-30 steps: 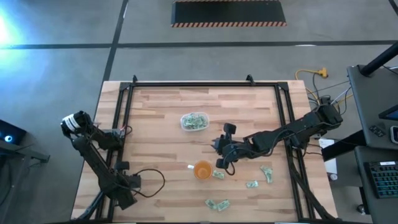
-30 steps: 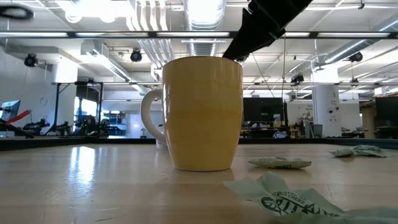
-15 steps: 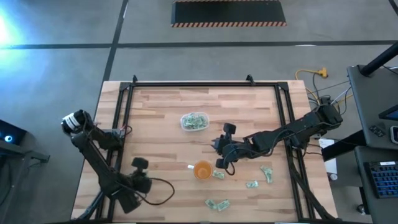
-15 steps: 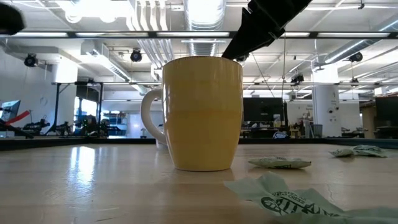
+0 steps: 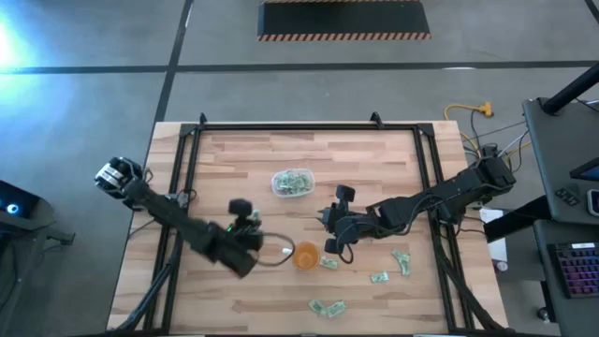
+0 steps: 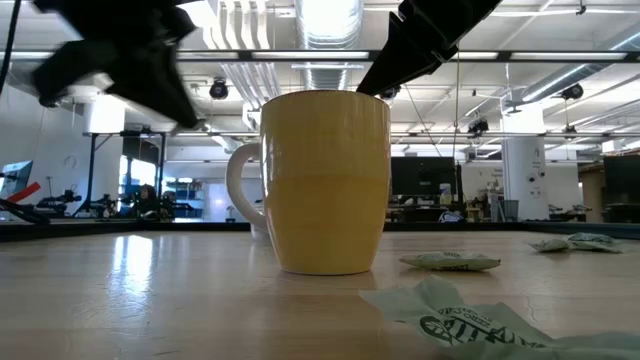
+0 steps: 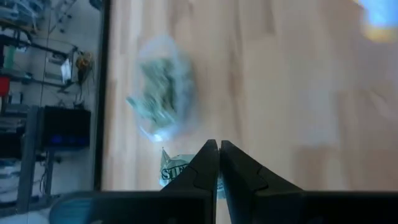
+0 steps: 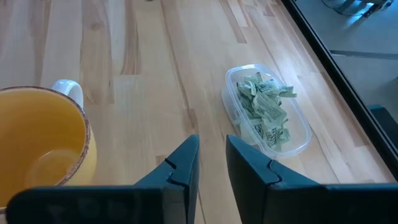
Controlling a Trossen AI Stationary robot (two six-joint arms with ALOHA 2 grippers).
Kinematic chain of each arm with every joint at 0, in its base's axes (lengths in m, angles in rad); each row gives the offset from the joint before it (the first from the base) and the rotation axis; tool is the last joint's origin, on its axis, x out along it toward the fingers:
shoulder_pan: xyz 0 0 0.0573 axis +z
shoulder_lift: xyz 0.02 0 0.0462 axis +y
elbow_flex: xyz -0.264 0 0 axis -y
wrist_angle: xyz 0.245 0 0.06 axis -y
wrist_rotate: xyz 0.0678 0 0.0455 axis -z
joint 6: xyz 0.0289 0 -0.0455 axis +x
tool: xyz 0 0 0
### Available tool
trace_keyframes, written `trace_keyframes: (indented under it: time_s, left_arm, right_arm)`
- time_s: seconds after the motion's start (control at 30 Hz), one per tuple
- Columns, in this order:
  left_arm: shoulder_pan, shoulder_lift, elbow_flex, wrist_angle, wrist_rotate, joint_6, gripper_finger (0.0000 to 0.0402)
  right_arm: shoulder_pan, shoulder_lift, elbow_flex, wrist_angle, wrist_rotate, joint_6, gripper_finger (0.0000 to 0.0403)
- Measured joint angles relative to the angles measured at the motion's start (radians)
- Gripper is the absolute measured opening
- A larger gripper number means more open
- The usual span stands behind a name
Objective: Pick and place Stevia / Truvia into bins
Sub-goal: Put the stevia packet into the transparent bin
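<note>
Swinging in from the near-left corner, the left arm now reaches across the table, its end effector pinched together on a Stevia sachet. From it the clear tub, already holding sachets, lies just beyond, toward the far edge. Beside the orange cup, the right end effector hovers slightly apart, apparently empty; loose sachets lie nearer it.
</note>
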Motion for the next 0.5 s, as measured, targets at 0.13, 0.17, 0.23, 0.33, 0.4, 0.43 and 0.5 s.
trace_keyframes:
  time_s: [0.13, 0.17, 0.23, 0.33, 0.4, 0.43, 0.5]
  left_arm:
    - [0.138, -0.065, 0.000, 0.174, 0.096, 0.245, 0.0000]
    - [0.172, -0.080, 0.000, 0.215, 0.139, 0.298, 0.0000]
    - [0.244, -0.105, -0.001, 0.286, 0.234, 0.384, 0.0000]
    - [0.348, -0.125, -0.001, 0.366, 0.348, 0.469, 0.0000]
    - [0.412, -0.126, -0.001, 0.382, 0.401, 0.508, 0.0000]
    - [0.442, -0.126, -0.001, 0.383, 0.426, 0.519, 0.0000]
    - [0.502, -0.121, -0.001, 0.392, 0.476, 0.542, 0.0000]
  right_arm:
    - [0.000, 0.000, 0.000, 0.000, 0.000, 0.000, 0.0068]
    - [0.000, 0.000, 0.000, 0.000, 0.000, 0.000, 0.0068]
    - [0.000, 0.000, 0.000, 0.000, 0.000, 0.000, 0.0068]
    - [0.000, 0.000, 0.000, 0.000, 0.000, 0.000, 0.0068]
    - [0.000, 0.000, 0.000, 0.000, 0.000, 0.000, 0.0068]
    - [0.000, 0.000, 0.000, 0.000, 0.000, 0.000, 0.0068]
    - [0.000, 0.000, 0.000, 0.000, 0.000, 0.000, 0.0068]
